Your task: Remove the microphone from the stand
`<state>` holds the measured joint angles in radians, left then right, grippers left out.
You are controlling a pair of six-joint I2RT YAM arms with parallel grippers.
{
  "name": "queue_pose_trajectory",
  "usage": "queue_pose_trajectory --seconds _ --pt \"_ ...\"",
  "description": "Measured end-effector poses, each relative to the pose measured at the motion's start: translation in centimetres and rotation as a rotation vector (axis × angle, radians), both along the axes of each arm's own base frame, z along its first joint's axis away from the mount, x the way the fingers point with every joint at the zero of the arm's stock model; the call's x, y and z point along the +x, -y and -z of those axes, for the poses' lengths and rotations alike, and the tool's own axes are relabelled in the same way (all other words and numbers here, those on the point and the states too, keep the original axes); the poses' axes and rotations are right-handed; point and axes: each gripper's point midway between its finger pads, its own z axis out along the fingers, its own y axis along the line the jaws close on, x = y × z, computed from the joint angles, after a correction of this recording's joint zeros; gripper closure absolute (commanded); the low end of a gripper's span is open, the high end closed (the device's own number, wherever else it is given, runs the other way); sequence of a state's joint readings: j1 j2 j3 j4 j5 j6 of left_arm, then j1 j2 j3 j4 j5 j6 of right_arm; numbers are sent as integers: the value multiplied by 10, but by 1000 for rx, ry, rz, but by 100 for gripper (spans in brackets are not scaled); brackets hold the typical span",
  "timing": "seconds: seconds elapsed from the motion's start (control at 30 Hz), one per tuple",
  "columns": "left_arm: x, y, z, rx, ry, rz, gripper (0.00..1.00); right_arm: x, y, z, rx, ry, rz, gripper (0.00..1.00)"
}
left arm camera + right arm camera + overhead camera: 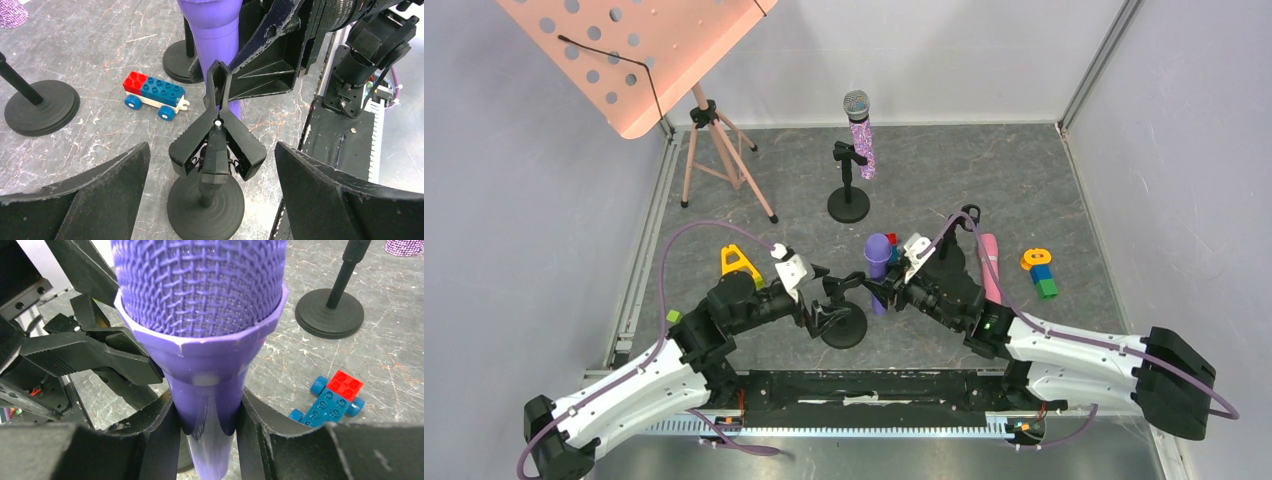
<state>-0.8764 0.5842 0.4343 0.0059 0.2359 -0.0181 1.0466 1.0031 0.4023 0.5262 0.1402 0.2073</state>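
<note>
The left claw (211,150) has its jaws apart, 1 finger on each side of the stand's clip (218,87), exerting no squeeze. Just beyond it, the purple microphone (200,300) stands upright, clamped in the right claw (206,432), likely for lifting clear.

Left wrist view, top edge: white capital letters "DAMI" on black wrist housing (345,12) of right arm; word runs to frame border, start and end cut off, remainder not legible.

Same view: toy brick car (155,95) on desk (100,45), red and blue studs; any stud marks too small to read.

Top external and right wrist views: no legible text, label, number or sign.
</note>
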Motion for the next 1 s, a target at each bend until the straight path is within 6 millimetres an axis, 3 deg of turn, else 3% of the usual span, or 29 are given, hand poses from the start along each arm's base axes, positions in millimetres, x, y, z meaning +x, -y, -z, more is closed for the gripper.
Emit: queue_pose_trajectory --seconds 0.27,0.43,0.53,0.7,0.9,1.0 --pt "1 -12 -21 -62 45 -55 0 -2 12 0 -79 -9 13 55" --pt "5 -25 -34 -96 70 -119 0 -32 2 -11 -72 -25 -176 58" --pt "7 -31 -40 -114 81 -153 0 -41 6 -23 -69 -27 -209 58" --pt "6 -40 -49 -148 97 -185 0 -43 29 -28 -108 -45 -153 59" --pt "7 -51 -57 -181 109 -228 0 -38 77 8 -287 -154 17 65" --pt "7 -54 -61 -196 118 -241 0 -38 99 -6 -245 -140 94 64"
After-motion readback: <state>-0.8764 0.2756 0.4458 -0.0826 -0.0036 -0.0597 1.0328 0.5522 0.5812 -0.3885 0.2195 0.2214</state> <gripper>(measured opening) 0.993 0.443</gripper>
